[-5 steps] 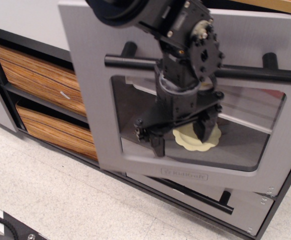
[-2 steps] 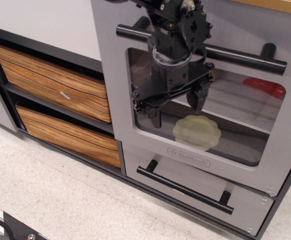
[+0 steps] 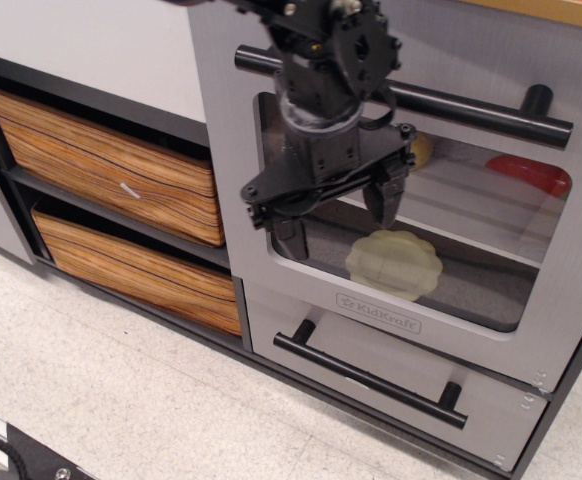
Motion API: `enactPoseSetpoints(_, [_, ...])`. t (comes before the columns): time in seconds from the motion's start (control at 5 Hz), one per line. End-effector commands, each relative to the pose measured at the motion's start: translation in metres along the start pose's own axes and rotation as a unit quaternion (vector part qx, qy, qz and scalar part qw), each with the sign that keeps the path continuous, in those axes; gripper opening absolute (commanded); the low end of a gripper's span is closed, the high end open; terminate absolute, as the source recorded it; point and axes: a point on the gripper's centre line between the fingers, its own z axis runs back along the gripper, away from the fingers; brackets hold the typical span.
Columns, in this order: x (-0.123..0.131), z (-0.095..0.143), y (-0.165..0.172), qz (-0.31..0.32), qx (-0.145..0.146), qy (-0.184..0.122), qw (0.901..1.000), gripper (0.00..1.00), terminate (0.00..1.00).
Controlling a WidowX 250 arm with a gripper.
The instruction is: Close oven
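The oven (image 3: 221,150) has a brushed silver-grey door with a clear window and a long black bar handle (image 3: 471,105). The door sits flush with the cabinet front. Through the window I see a pale yellow scalloped piece (image 3: 394,263), a red piece (image 3: 531,172) and a small yellow piece behind. My gripper (image 3: 338,218) is black, open and empty. It hangs in front of the window's left part, just below the handle, a little off the door.
Below the oven is a narrow grey KidKraft drawer (image 3: 371,365) with a thin black handle. Two striped wood-grain drawers (image 3: 111,165) stand to the left in a black frame. Speckled white floor (image 3: 121,400) lies in front.
The oven door swung from partly open to flush shut. My gripper moved up and back with it, then drew slightly left and away from the door.
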Motion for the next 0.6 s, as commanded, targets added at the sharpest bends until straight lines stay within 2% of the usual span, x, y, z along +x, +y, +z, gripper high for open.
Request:
enactPoseSetpoints(0.0, [0.0010, 0.0227, 0.0289, -0.069, 0.035, 0.023, 0.9967, 1.00, 0.00])
enactPoseSetpoints(0.2, [0.0010, 0.0227, 0.0289, -0.069, 0.035, 0.023, 0.9967, 1.00, 0.00])
enactPoseSetpoints(0.4, [0.0010, 0.0227, 0.0289, -0.069, 0.035, 0.023, 0.9967, 1.00, 1.00])
